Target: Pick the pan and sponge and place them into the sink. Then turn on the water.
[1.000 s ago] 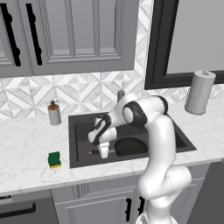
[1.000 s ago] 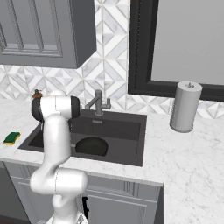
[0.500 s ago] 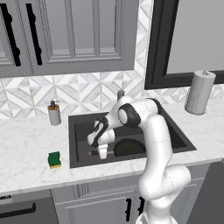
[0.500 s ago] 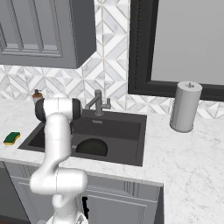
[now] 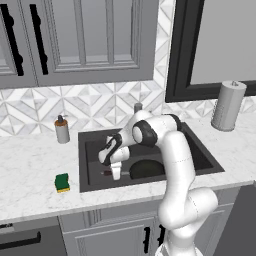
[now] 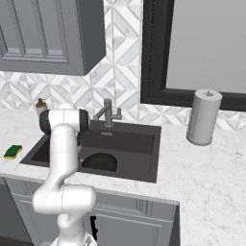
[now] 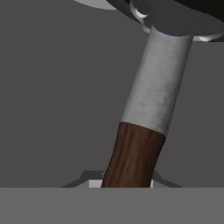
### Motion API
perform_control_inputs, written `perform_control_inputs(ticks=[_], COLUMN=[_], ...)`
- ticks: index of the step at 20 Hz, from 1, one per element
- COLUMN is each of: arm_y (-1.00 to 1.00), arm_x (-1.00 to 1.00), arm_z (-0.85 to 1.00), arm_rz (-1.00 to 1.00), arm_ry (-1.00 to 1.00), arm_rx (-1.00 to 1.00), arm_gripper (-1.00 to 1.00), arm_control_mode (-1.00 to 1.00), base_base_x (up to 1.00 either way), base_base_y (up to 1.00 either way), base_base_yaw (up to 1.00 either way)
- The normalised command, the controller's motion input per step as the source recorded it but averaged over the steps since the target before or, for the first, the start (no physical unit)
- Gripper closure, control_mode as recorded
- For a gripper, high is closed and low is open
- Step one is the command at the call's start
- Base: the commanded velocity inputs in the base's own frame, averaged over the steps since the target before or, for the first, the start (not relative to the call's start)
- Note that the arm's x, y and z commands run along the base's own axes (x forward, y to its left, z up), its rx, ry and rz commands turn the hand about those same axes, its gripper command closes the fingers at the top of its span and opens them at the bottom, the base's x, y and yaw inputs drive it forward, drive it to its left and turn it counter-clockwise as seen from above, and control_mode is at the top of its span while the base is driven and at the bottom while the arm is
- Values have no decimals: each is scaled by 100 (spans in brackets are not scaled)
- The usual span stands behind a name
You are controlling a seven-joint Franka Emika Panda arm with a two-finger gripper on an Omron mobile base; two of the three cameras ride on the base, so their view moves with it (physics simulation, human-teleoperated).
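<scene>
The black pan (image 5: 147, 169) lies inside the dark sink (image 5: 86, 150), right of the basin's middle, and it also shows in the right base view (image 6: 99, 162). Its reddish-brown handle (image 7: 135, 157) with the metal neck (image 7: 157, 87) points left. My gripper (image 5: 116, 172) reaches down into the sink's left part and is shut on that handle. In the hand view the gripper (image 7: 122, 183) has the handle running up between its tips. The green and yellow sponge (image 5: 62, 182) sits on the counter left of the sink (image 6: 13, 152). No water runs from the grey faucet (image 5: 138, 107).
A soap bottle (image 5: 62, 130) stands at the back left of the sink. A paper towel roll (image 5: 228, 106) stands on the counter to the right. Grey cabinets hang above, and a dark window frame rises to the right of the faucet (image 6: 108, 114).
The arm's elbow has sunk a little and shifted left. The hand stays low in the sink on the pan handle, with the pan in the same spot.
</scene>
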Motion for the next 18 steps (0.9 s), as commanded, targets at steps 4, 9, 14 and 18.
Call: perform_control_inputs(ticks=[4, 9, 14, 18], arm_y=[1, 0, 3, 4], arm_x=[0, -5, -15, -21], arm_z=[-12, 20, 91, 100], arm_rz=[0, 0, -1, 5], arm_ry=[0, 0, 0, 0], arm_rx=[2, 5, 0, 0], arm_gripper=[-100, -100, -100, -100], arm_control_mode=[-100, -100, -100, -100], base_base_x=[0, 0, 0, 0], base_base_y=[0, 0, 0, 0], base_base_yaw=[0, 0, 0, 0])
